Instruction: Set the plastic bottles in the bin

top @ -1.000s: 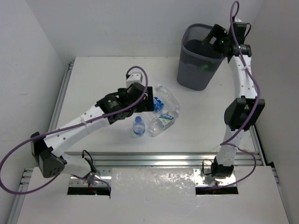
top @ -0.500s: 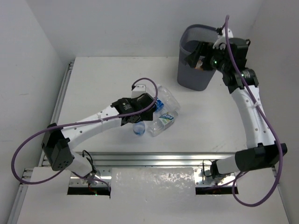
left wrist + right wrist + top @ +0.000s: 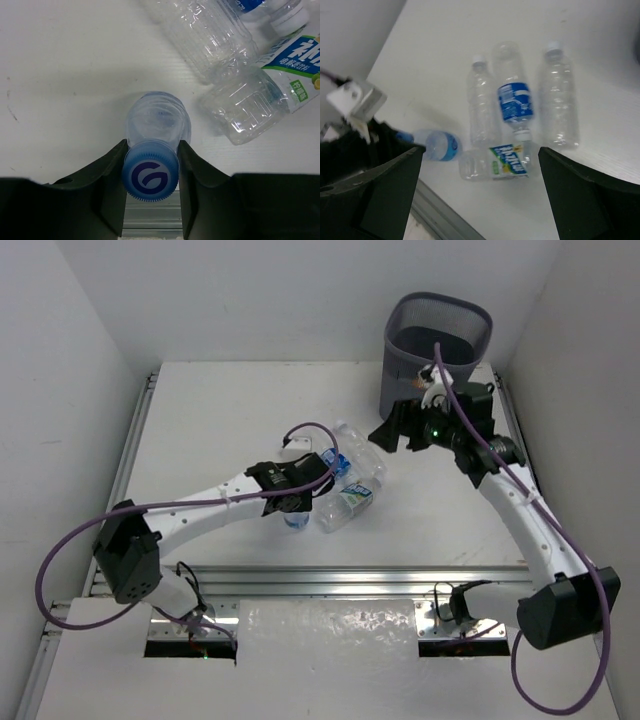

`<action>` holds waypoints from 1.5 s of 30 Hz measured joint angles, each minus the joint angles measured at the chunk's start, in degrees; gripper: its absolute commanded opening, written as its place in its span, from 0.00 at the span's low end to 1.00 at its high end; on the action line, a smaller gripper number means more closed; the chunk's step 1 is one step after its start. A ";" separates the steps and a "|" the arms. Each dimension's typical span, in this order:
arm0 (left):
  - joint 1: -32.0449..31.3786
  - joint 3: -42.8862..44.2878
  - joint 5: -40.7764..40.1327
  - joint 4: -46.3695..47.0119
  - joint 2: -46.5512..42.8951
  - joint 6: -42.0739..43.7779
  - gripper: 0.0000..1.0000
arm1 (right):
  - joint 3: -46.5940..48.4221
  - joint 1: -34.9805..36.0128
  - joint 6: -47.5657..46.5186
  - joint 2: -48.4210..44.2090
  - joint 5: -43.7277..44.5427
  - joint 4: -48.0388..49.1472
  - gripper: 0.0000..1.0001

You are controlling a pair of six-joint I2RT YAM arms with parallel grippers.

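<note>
I've got the left jaws closed on the blue-capped bottle (image 3: 151,172) at its cap, with the bottle on the table (image 3: 60,75). Other clear bottles (image 3: 210,35) lie just ahead-right. Right jaws wide open, empty, above that cluster — bin (image 3: 395,380) behind them.

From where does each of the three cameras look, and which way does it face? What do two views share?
Top external: above and behind the arm bases, facing down on the table; shows both arms, the left gripper, the right gripper and the bin.
Left wrist: on the left arm, facing down past its own fingers, shut on the blue-capped bottle.
Right wrist: above the table, facing down between its own open fingers.
Shared: both wrist views show the blue-capped bottle and the green-white labelled bottle.
</note>
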 measured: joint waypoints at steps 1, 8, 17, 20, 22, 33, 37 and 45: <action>0.00 -0.07 -0.02 -0.33 -0.90 0.11 0.00 | -2.36 1.03 -0.74 -1.16 -1.95 1.79 0.99; 0.00 0.09 8.48 0.02 -17.20 5.44 0.00 | -17.73 14.86 -11.13 -1.29 -13.40 12.04 0.99; 0.00 3.69 27.45 7.50 -26.95 11.63 0.00 | -20.92 20.61 -16.09 0.00 -26.73 24.98 0.86; 0.04 4.37 28.81 8.15 -26.40 12.50 0.31 | -21.35 21.40 -16.26 -0.42 -27.96 27.98 0.34; 0.02 5.92 27.43 7.67 -25.49 12.59 0.83 | -22.14 21.46 -16.15 -1.51 -27.28 29.86 0.21; -0.20 13.29 -17.94 -6.69 -22.86 -7.39 1.00 | -3.21 10.62 -10.14 1.84 7.58 17.27 0.17; 0.02 7.87 -22.38 -6.36 -23.15 -9.51 1.00 | 16.81 0.66 -7.63 12.07 14.69 11.43 0.20; 4.68 3.15 -17.29 1.86 -17.25 -10.12 1.00 | 69.20 -7.98 -8.35 46.36 18.53 -2.71 0.70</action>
